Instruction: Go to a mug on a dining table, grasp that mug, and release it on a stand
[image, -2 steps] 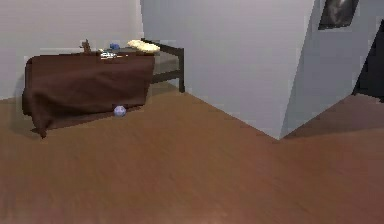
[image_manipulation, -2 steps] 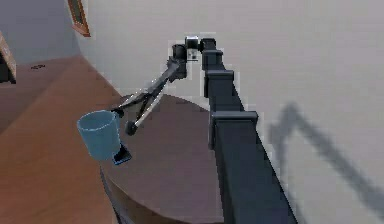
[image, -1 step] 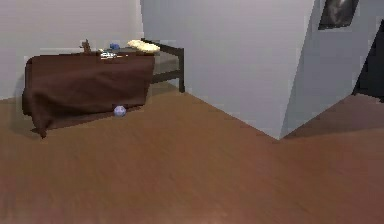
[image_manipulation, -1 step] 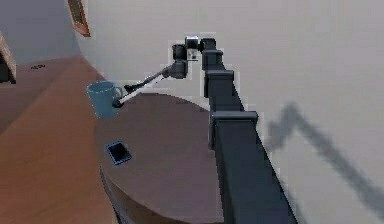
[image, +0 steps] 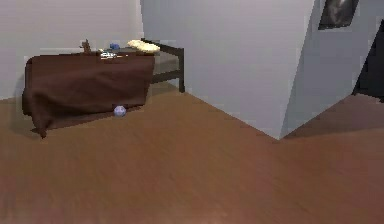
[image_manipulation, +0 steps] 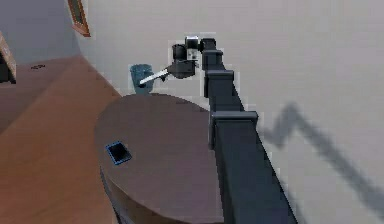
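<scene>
Mug (image_manipulation: 140, 82): hanging at end effector (image_manipulation: 155, 75) tip, sitting higher than round desk (image_manipulation: 160, 130), nr its far rim; over or past rim unclear. Grip state: can't tell.

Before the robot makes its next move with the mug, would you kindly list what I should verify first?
1. Mug hangs at the far end of the jaws, with wall behind it: ok.
2. Mug is above the round brown table, not past its far edge: cannot tell.
3. Gap between the mug's base and the tabletop: cannot tell.
4. Small dark flat item on the table lies well apart from the mug, near the table's near edge: ok.
5. Arm reaches out across the table: ok.
</scene>
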